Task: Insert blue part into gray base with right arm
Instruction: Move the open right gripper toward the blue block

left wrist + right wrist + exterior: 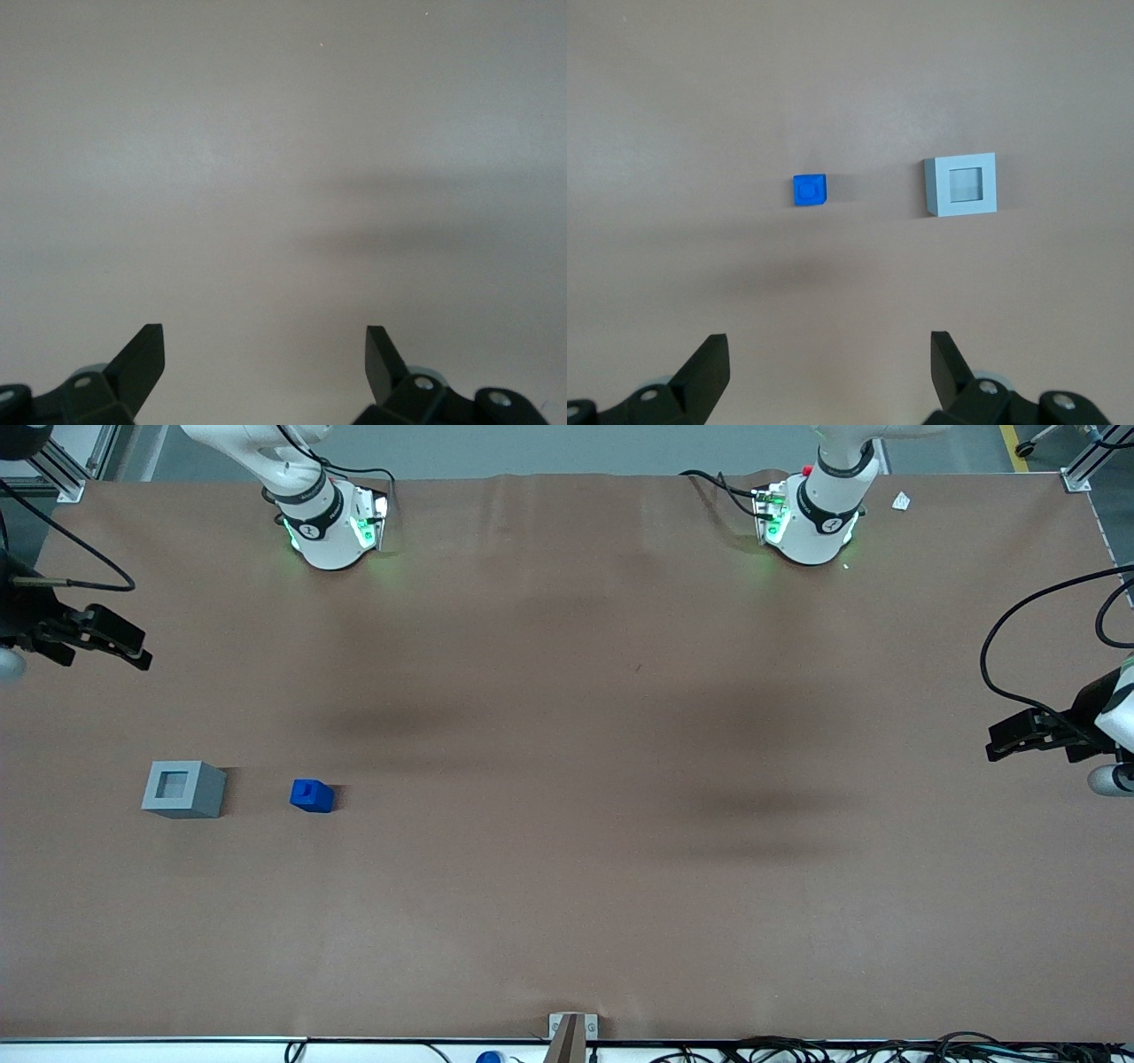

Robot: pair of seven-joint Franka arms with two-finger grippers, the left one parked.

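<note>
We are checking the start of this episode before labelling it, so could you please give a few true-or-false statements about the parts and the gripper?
1. The blue part sits in the gray base. False: it lies on the table beside the base, apart from it.
2. The base's recess faces up and is empty. True.
3. The gripper holds the blue part. False: it is open, holding nothing, well above the table.
4. The blue part's stub points up. True.
</note>
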